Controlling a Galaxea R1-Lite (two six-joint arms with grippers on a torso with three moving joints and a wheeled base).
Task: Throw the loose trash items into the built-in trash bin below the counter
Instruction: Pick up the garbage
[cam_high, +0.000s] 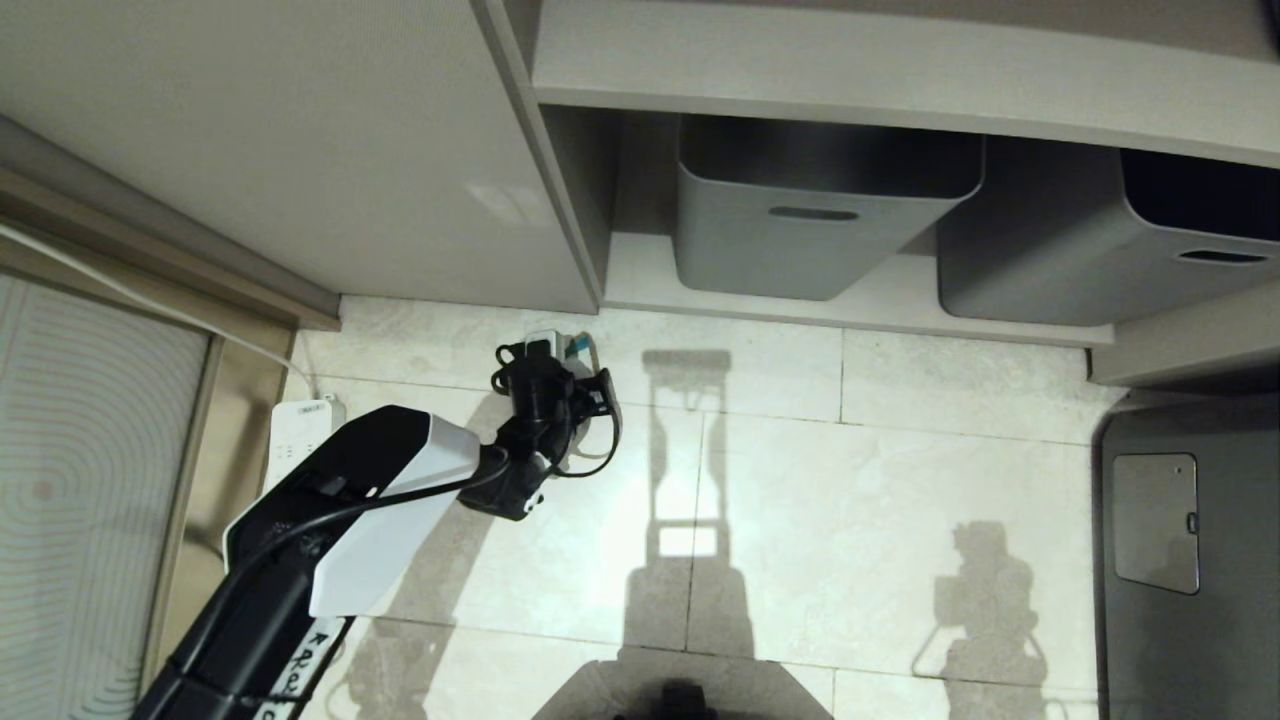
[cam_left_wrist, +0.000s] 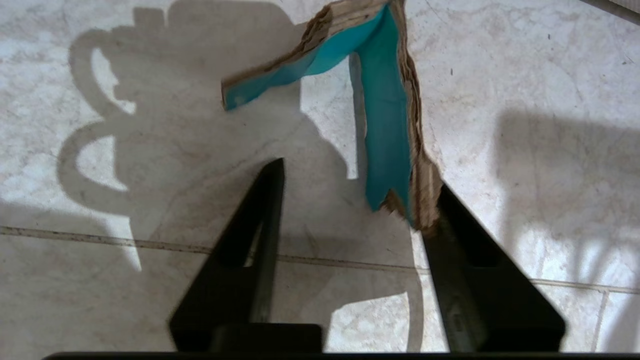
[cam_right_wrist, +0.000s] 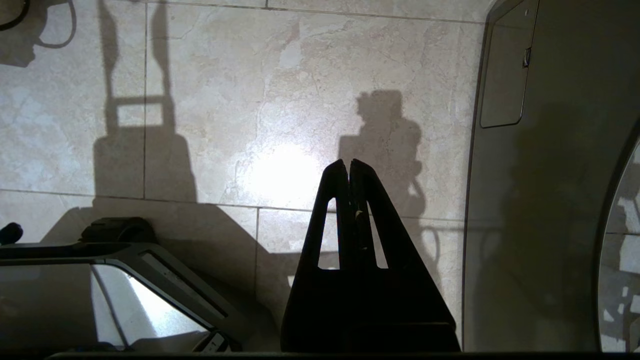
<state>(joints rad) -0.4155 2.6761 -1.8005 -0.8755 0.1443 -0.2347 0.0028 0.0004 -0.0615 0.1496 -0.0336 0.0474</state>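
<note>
Over the pale tiled floor, the left gripper holds its fingers apart around a torn tan-and-turquoise cardboard scrap touching one finger; handwriting on the arm's tape is unreadable; the right gripper hangs with fingers together.

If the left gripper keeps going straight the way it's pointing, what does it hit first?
The left gripper points down at the tiled floor, jaws apart. First in line is the cardboard scrap, already against one finger; depth is hard to judge.
</note>
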